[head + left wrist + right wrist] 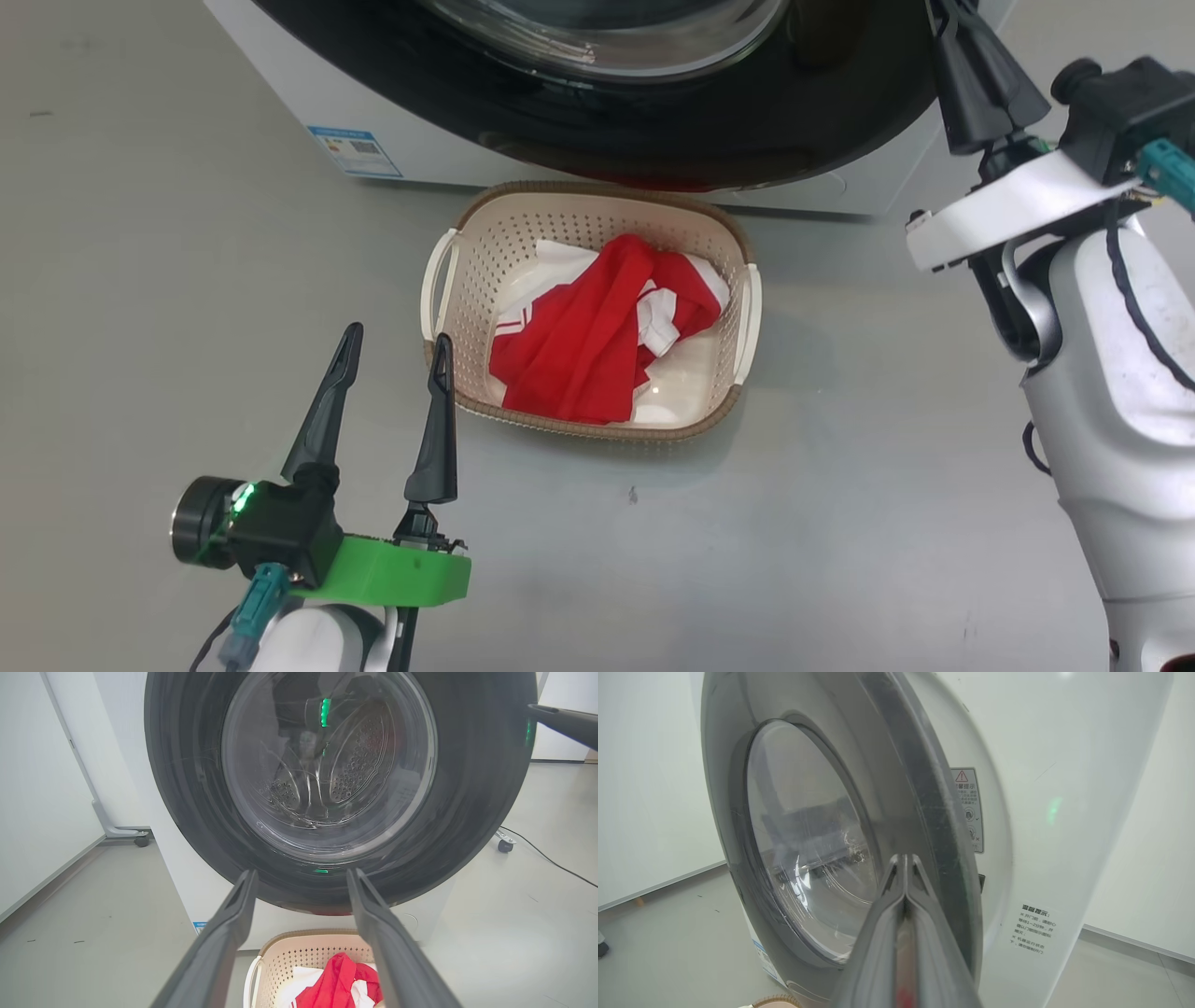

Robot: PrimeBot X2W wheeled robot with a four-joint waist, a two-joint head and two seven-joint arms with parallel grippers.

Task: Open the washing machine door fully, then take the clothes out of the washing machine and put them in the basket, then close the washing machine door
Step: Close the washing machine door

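Note:
The glossy black washing machine door (pixel 653 121) is ajar, its right side standing out from the white washing machine (pixel 280 84). Through its glass (pixel 327 765) the steel drum shows. My right gripper (pixel 903 858) is shut on nothing, its tips at the door's right rim (pixel 934 812), beside a warning sticker (pixel 969 809). On the floor in front stands the cream basket (pixel 597 198) holding the red and white clothes (pixel 588 345). Just left of the basket, my left gripper (pixel 397 338) stands open and empty, pointing at the door (pixel 196 788).
A blue label (pixel 355 151) sits low on the machine's front. My pale right forearm (pixel 1111 373) stands right of the basket. A white panel on castors (pixel 140 840) is left of the machine; a castor (pixel 503 845) and a cable (pixel 546 856) lie to its right.

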